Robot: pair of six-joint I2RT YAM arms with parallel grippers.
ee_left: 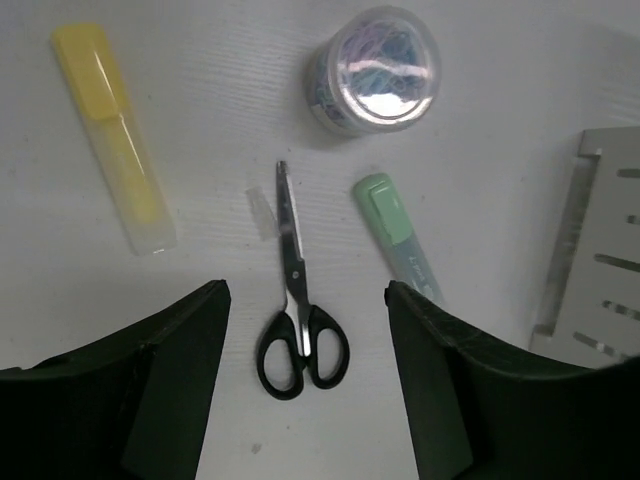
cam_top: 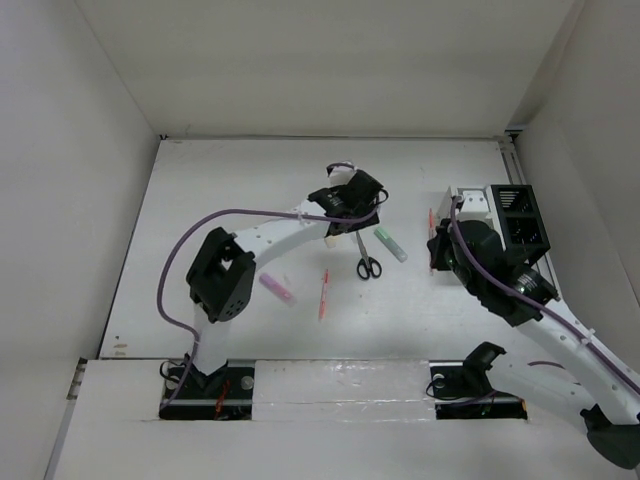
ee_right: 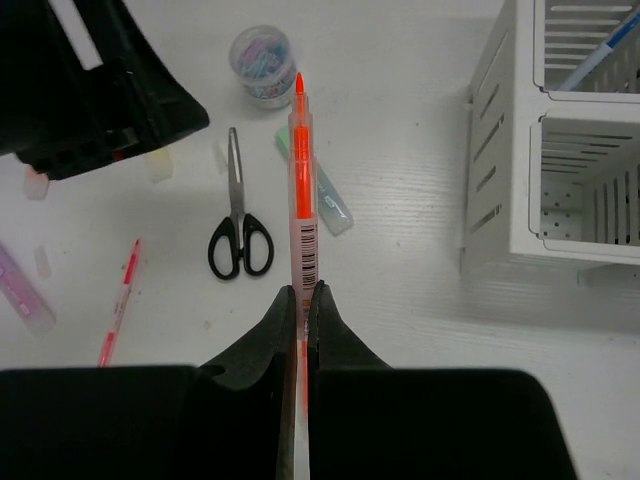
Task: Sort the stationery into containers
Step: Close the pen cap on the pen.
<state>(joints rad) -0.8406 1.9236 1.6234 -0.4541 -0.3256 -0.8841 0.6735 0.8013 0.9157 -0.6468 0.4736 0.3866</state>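
White table (cam_top: 250,180); right claw (ee_right: 300,300) pinches barcode-labelled orange pen (ee_right: 300,180).

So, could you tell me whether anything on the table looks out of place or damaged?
Nothing looks spilled or broken. One oddity: a small clear piece lies loose beside the blade of the scissors, and a second clear piece lies near the purple highlighter; possibly stray caps. The orange pen sits straight in the right gripper.
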